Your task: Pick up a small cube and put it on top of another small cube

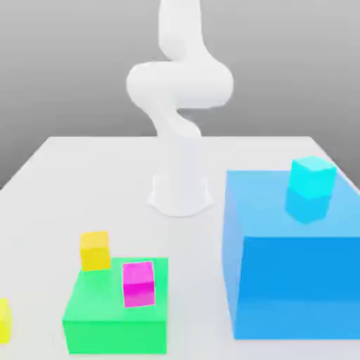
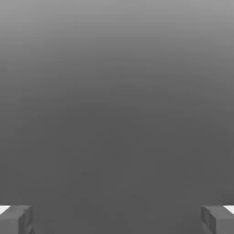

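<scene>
The small cube (image 1: pixel 3 320), bright lemon-yellow, lies on the white table at the exterior view's far left, near the front edge, cut off by the picture's border. Other small cubes are an orange-yellow one (image 1: pixel 95 250) on the back left corner of the green block, a magenta one (image 1: pixel 138 283) on top of that block, and a cyan one (image 1: pixel 311 179) on the tall blue block. In the hand view my gripper (image 2: pixel 117 219) is open, its grey fingertips (image 2: pixel 16 218) far apart with nothing between them, facing plain grey background. The white arm (image 1: pixel 179 84) rises from its base at the table's middle.
A low green block (image 1: pixel 116 323) stands at the front left. A large blue block (image 1: pixel 295 281) takes up the front right. The arm's base (image 1: pixel 180 197) sits on the white table (image 1: pixel 84 183) between them, farther back.
</scene>
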{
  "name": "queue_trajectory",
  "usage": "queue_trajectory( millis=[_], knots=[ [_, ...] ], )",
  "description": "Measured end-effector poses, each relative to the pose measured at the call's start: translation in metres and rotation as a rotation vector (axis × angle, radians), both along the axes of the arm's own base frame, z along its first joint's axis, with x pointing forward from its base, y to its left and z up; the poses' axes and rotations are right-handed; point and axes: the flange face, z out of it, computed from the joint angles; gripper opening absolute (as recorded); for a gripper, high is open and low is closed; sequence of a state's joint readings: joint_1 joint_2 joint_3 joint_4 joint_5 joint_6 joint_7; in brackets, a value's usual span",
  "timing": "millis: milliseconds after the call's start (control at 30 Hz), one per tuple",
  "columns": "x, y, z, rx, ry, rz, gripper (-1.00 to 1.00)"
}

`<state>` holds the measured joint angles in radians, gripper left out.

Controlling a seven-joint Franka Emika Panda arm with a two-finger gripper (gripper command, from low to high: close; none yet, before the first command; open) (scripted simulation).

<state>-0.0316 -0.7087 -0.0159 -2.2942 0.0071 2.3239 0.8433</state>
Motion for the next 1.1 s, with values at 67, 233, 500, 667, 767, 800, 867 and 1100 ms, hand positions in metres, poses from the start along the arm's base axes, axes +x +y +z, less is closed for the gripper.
queue_trajectory(
  millis=[67,233,500,667,767,800,867,1100],
  knots=[
    [0.025,-0.019,-0.025,0.041,0.051,-0.066,0.00],
    [0.074,-0.068,-0.092,0.133,0.167,-0.233,0.00],
    [0.116,-0.156,-0.217,0.266,0.340,-0.521,0.00],
    [0.113,-0.221,-0.303,0.343,0.439,-0.732,0.00],
    [0.107,-0.247,-0.356,0.379,0.500,-0.840,0.00],
    [0.104,-0.255,-0.374,0.390,0.520,-0.876,0.00],
    [0.094,-0.273,-0.410,0.411,0.559,-0.954,0.00],
    [0.064,-0.308,-0.527,0.449,0.637,-1.121,0.00]
  ],
)
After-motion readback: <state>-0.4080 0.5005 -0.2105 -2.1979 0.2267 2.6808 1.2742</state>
